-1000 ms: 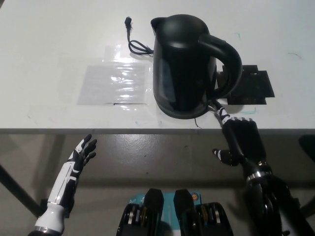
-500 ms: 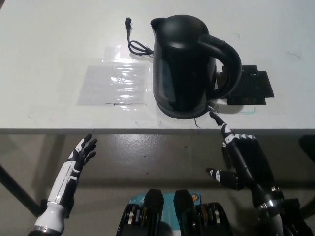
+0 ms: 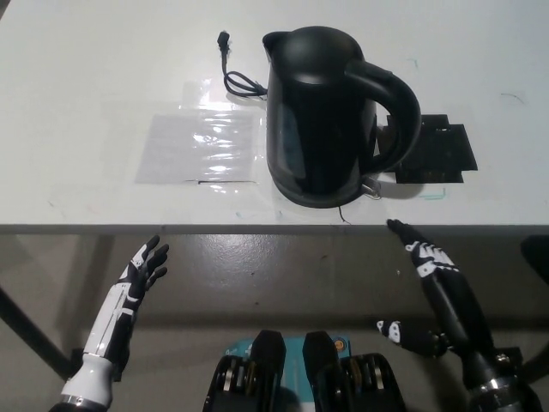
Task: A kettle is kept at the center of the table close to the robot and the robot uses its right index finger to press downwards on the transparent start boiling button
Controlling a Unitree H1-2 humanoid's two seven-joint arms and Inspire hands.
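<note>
Your robot's right hand (image 3: 433, 279) now hangs below the near table edge, at about 5 o'clock from the kettle (image 3: 330, 116). Its fingers are stretched out and apart, holding nothing, with the index tip pointing up toward the edge. 1 second ago that fingertip was touching the switch area at the foot of the handle; half a second ago it had backed just off it; now it is well apart from the kettle. So the arm is withdrawing, and you can judge the press as probably done, though the pictures don't let you confirm the switch latched.

You'll find the kettle upright on the white table (image 3: 103, 77), near the centre and close to the near edge, handle toward 3 o'clock. The transparent button (image 3: 371, 185) shows as a small pale lever at the base of the handle, at about 5 o'clock on the kettle body. It is too small for you to read its position.

The white left hand (image 3: 141, 268) rests low at 8 o'clock, below the table, fingers spread and empty. It has not moved.

A black cord (image 3: 236, 73) lies at 10 o'clock from the kettle, its plug loose on the table, so expect no boiling.
</note>
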